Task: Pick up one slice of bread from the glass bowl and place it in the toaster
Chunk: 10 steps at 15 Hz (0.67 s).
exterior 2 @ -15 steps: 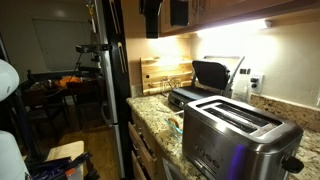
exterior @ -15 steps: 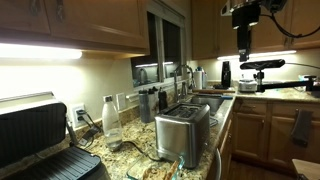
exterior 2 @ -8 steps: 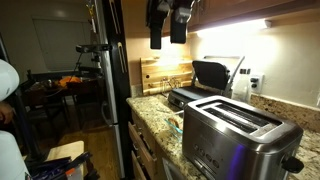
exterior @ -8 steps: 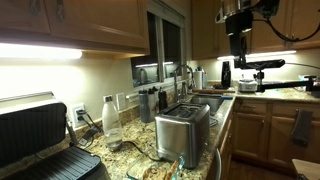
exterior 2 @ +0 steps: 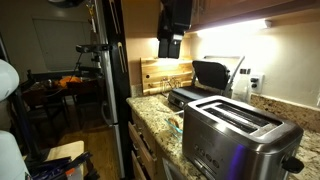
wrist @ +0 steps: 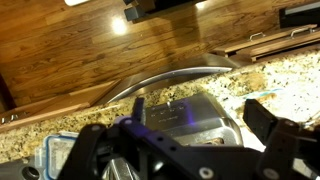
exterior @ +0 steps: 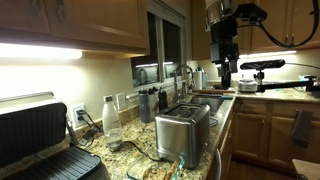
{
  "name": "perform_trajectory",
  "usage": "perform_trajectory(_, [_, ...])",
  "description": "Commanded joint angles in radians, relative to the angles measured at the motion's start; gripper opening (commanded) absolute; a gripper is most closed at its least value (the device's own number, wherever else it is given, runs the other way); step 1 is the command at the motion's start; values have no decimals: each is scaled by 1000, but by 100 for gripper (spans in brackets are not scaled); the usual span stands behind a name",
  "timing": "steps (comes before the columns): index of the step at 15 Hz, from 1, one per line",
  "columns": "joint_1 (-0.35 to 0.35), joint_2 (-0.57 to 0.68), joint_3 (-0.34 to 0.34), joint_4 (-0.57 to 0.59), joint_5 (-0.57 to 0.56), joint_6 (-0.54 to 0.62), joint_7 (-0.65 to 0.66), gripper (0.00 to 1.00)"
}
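claw, spread wide, hangs above one toaster with two slots.

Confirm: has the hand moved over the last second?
Yes. In an exterior view the hand has come down and shifted sideways, closing on the toaster.

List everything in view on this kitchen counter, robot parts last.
toaster: one, shiny steel, on the counter
glass bowl: one, clear, beside the toaster at the picture's bottom edge; contents too dim to tell
grill: one, black, lid raised, at the counter's end
bottle: one, clear with dark cap, by the wall between grill and toaster
cutting board: wooden, standing against the wall beside the grill; count unclear
counter: one, speckled granite
gripper: one, black, open, hanging high above the counter
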Motion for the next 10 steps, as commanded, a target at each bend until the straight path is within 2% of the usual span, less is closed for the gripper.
perform_trajectory(1, [-4,56,30,30,33,11,152,100])
perform_trajectory(10, [-7,93,52,18,75,33,393,100])
